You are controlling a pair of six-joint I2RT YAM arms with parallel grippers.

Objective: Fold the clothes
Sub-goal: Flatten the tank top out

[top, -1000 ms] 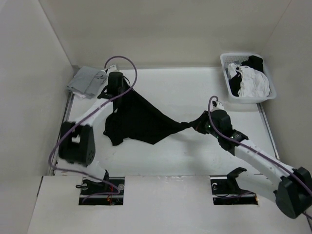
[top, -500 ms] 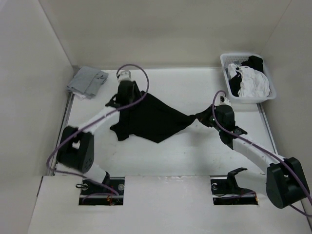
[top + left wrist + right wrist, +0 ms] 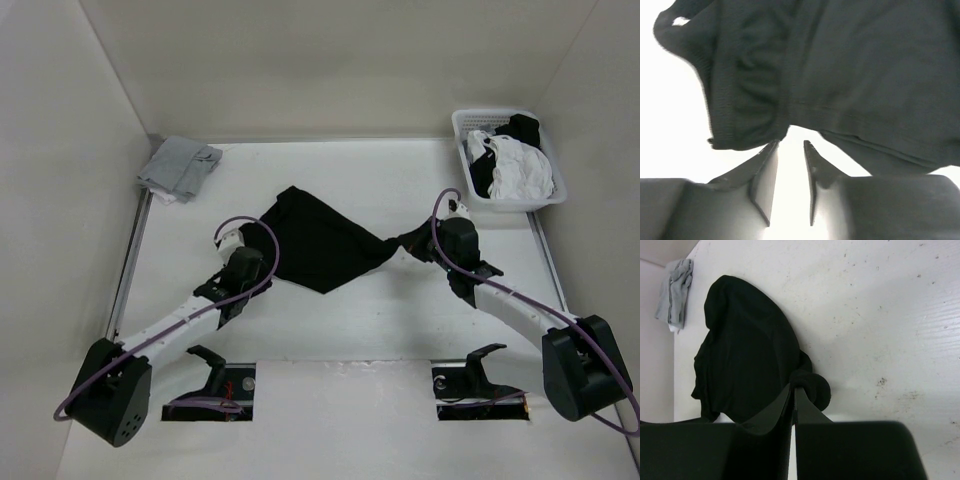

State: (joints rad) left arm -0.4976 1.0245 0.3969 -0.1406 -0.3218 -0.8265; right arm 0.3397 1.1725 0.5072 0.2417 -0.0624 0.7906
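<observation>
- Garment position: the black garment [image 3: 315, 240] is spread at the middle of the table [image 3: 420, 180], with one corner drawn toward 3 o'clock.
- The right gripper [image 3: 792, 387] is clamped on that bunched corner; slippage is risked if it is pulled hard.
- The left gripper [image 3: 790, 144] is held narrowly parted and empty at the garment's 7 o'clock edge; if it is closed short, the fabric is missed.

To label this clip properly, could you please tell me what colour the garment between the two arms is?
The garment is plain black, with no pattern; the top external view shows it best.

White table [image 3: 380, 190], dark specks on surface; plain cream walls [image 3: 330, 60] on three sides; soft even light.
</observation>
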